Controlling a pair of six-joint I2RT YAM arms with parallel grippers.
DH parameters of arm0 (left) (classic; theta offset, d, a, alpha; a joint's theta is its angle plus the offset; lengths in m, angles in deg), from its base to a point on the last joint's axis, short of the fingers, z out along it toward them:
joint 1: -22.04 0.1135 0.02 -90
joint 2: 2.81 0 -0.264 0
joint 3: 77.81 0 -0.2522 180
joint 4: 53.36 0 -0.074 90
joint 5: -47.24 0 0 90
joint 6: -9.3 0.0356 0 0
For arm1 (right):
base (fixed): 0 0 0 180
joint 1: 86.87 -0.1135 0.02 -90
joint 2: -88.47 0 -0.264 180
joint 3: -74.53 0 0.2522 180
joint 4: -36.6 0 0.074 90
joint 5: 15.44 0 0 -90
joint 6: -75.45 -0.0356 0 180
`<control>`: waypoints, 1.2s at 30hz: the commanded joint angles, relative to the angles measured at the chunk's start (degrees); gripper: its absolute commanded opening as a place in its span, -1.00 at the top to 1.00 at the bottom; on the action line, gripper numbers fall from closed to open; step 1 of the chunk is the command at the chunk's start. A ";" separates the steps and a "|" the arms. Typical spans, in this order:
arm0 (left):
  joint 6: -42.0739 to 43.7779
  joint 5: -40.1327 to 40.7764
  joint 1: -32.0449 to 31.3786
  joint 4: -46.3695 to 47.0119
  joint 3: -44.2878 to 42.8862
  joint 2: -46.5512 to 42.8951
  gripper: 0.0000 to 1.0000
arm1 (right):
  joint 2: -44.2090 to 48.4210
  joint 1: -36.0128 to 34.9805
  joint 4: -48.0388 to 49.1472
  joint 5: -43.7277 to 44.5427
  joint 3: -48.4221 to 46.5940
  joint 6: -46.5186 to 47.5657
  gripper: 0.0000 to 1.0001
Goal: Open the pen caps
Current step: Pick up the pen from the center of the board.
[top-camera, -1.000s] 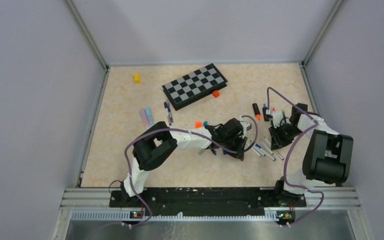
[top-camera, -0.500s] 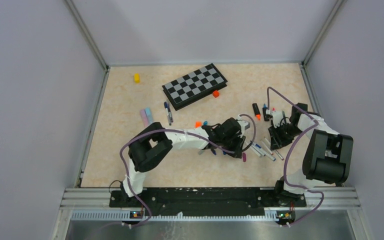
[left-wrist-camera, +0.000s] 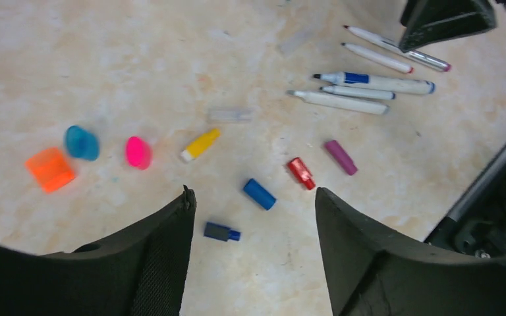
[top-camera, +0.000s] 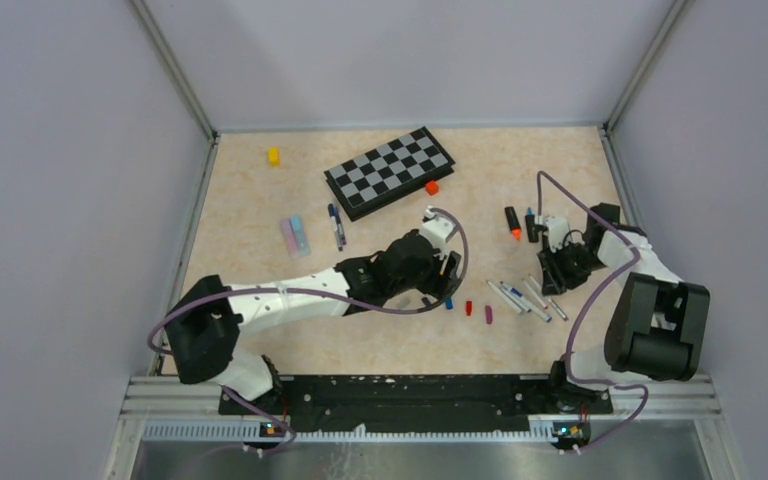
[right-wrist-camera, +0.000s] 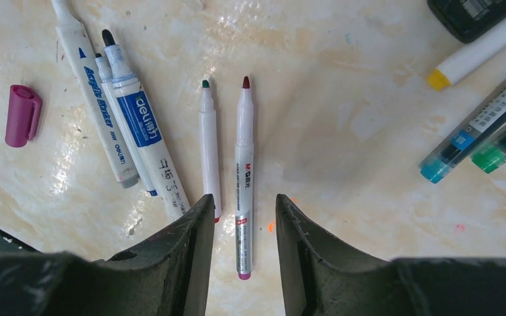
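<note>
My left gripper (top-camera: 447, 266) (left-wrist-camera: 253, 192) hovers open and empty over loose pen caps on the table: orange (left-wrist-camera: 51, 169), blue (left-wrist-camera: 82, 143), pink (left-wrist-camera: 138, 152), yellow (left-wrist-camera: 200, 144), a second blue (left-wrist-camera: 259, 194), red (left-wrist-camera: 301, 173) and purple (left-wrist-camera: 340, 157). Several uncapped white pens (top-camera: 525, 297) lie to their right. My right gripper (top-camera: 552, 275) (right-wrist-camera: 245, 204) is low over those pens, jaws open on either side of a red-tipped pen (right-wrist-camera: 244, 164) that lies flat on the table. The purple cap (right-wrist-camera: 22, 115) rests left of the pens.
A black-and-grey chessboard (top-camera: 390, 171) lies at the back, an orange block (top-camera: 432, 187) by its corner and a yellow block (top-camera: 273, 155) far left. Pastel highlighters (top-camera: 295, 235) and dark pens (top-camera: 336, 225) lie left. Capped pens (right-wrist-camera: 474, 131) and a black highlighter (top-camera: 512, 222) lie near the right gripper.
The left arm pulled back to the left, away from the pens, and its jaws opened; a purple cap now lies on the table. The right jaws widened, leaving the pen on the table.
</note>
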 commanded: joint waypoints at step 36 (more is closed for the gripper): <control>-8.00 -0.13 41.90 -5.48 3.84 4.26 -0.29 | 14.27 0.75 2.32 -19.13 -1.23 0.94 0.23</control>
